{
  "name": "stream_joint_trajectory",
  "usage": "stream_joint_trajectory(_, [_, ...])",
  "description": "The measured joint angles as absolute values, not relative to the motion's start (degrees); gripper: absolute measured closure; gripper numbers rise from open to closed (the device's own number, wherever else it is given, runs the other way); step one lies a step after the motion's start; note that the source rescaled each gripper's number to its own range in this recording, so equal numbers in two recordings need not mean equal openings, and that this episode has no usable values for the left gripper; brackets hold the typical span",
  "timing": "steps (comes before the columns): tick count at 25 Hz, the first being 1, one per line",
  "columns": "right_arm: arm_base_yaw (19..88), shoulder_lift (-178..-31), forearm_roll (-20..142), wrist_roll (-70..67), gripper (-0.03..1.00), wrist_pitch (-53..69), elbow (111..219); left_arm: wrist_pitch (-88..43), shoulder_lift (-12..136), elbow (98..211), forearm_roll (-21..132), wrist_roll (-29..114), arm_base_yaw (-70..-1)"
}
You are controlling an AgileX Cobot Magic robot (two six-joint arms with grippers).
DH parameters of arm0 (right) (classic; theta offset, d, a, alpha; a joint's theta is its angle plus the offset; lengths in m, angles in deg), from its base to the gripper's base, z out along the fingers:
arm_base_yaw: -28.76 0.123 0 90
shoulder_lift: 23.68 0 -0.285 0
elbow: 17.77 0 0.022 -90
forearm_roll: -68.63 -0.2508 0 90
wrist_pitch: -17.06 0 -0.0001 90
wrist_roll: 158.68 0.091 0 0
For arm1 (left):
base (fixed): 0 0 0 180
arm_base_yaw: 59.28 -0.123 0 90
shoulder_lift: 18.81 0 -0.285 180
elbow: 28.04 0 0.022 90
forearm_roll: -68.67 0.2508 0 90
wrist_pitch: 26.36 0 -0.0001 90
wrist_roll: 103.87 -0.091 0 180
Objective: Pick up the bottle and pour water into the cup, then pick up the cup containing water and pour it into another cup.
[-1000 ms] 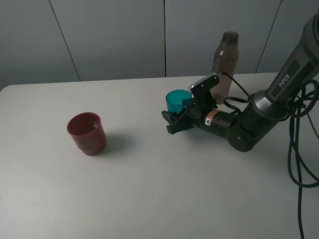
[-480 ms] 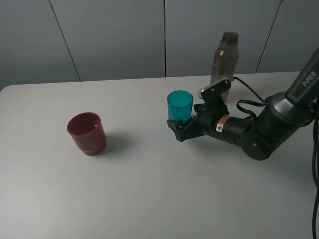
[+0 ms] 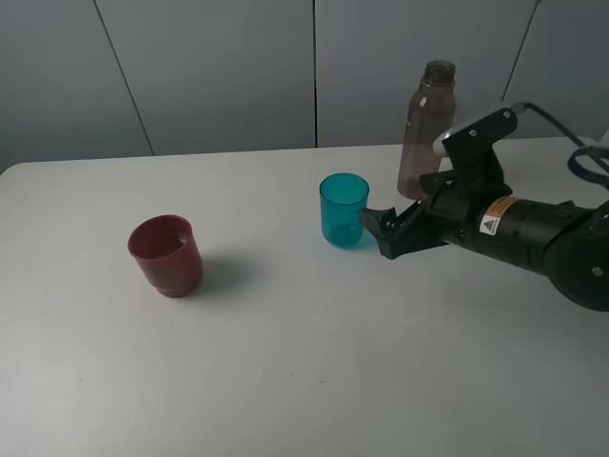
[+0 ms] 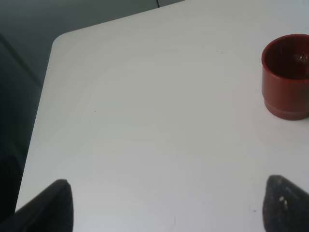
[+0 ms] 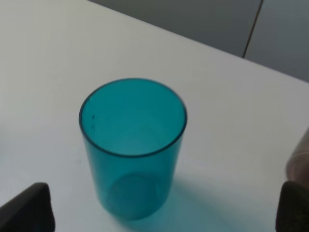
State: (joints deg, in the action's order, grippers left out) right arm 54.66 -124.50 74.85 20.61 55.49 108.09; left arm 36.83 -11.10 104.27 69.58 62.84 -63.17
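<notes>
The teal cup [image 3: 343, 209] stands upright on the white table [image 3: 285, 362], free of any grip. My right gripper [image 3: 382, 234] is open just to its right, jaws facing it and not touching. In the right wrist view the cup [image 5: 133, 145] stands beyond the open gripper [image 5: 161, 215]. The grey-brown bottle [image 3: 426, 129] stands uncapped behind the right arm. The dark red cup [image 3: 166, 254] stands at the left and also shows in the left wrist view [image 4: 287, 77]. My left gripper [image 4: 169, 210] is open and empty.
The grey wall panels [image 3: 238, 67] run behind the table's far edge. The right arm's black cable [image 3: 585, 162] loops at the right edge. The table's left corner [image 4: 55, 41] shows in the left wrist view.
My right gripper set the teal cup upright, let go of it and drew back to the right. The red cup and the bottle have not moved.
</notes>
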Motion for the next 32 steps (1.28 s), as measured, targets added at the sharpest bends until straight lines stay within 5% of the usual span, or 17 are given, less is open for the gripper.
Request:
stream_joint_trajectory(9, [54.7, -84.3, 71.4, 20.8, -0.03, 15.0, 112.3, 36.8, -11.1, 104.3, 69.6, 62.8, -63.2])
stream_joint_trajectory(19, [54.7, -55.4, 70.5, 21.3, -0.03, -26.8, 117.4, 36.8, -11.1, 104.3, 69.6, 62.7, -63.2])
stream_joint_trajectory(26, [54.7, -43.9, 68.6, 22.6, -0.03, -45.3, 117.5, 36.8, -11.1, 104.3, 69.6, 62.7, -63.2])
stream_joint_trajectory(32, [54.7, -35.8, 68.3, 23.3, -0.03, -45.8, 115.3, 36.8, -11.1, 104.3, 69.6, 62.7, -63.2])
